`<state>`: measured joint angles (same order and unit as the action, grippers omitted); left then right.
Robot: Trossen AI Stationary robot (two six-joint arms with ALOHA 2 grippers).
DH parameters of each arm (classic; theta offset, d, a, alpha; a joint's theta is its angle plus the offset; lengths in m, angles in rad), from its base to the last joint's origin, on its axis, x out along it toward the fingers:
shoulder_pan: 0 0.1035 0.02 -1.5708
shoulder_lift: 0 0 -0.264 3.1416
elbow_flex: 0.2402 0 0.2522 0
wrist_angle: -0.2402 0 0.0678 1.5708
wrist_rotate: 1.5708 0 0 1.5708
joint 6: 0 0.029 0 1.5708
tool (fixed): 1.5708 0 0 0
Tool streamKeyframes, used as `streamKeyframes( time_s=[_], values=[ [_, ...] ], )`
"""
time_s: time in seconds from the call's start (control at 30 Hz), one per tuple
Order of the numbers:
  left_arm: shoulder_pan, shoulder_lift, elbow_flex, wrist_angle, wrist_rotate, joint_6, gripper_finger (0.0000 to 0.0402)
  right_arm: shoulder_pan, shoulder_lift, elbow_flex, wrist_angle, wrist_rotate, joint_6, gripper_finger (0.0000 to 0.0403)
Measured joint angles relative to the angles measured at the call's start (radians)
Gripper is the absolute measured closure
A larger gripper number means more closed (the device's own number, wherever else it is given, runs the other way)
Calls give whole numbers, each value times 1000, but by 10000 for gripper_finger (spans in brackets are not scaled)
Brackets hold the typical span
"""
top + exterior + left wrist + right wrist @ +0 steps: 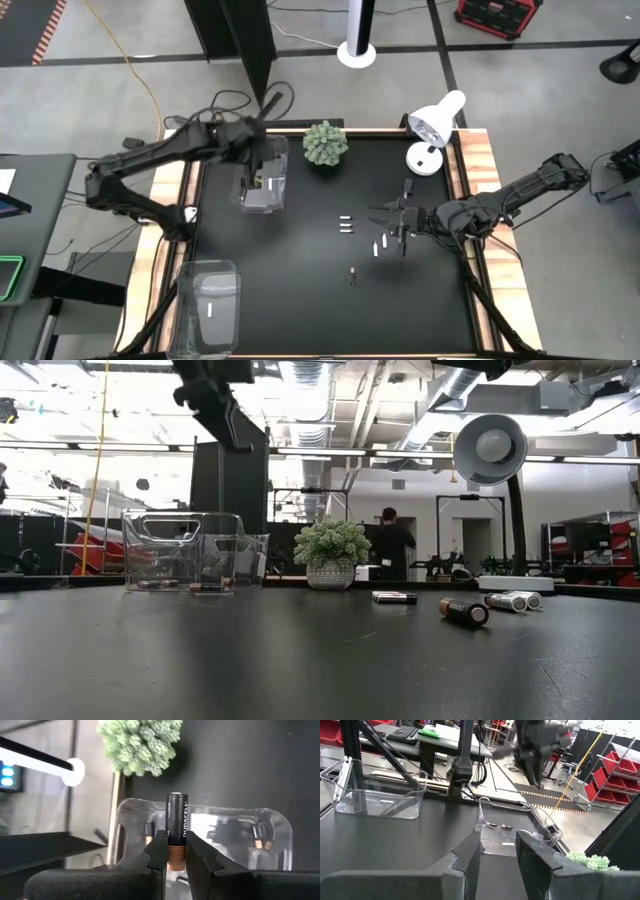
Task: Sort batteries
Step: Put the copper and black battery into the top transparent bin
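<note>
Black with a copper end, the Duracell battery (pixel 176 827) stands clamped in the left hand (pixel 175 854).

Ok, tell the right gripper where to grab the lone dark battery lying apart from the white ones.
Take the dark battery across the middle of its barrel, coming straight down from above. It lies flat on the table with both long sides free, so the open right gripper can probably straddle it without touching the others.

One bin (pixel 262 178) sits at the table's (pixel 300 310) back left, beside the plant (pixel 325 143); another bin (pixel 210 300) sits front left. Loose batteries (pixel 346 225) lie right of centre, the lamp (pixel 432 135) behind them.
</note>
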<state>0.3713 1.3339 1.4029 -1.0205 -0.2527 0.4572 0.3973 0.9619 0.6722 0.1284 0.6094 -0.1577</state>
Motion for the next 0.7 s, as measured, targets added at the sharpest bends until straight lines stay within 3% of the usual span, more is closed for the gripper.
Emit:
streamKeyframes(
  time_s=[0.1,0.4,0.7],
  values=[
    [79,67,0,-1,78,46,365,0,0,0,3,0,0,259],
    [228,292,0,15,141,151,365,0,0,0,6,0,0,259],
    [309,437,0,27,196,185,365,0,0,0,3,0,0,259]
  ],
)
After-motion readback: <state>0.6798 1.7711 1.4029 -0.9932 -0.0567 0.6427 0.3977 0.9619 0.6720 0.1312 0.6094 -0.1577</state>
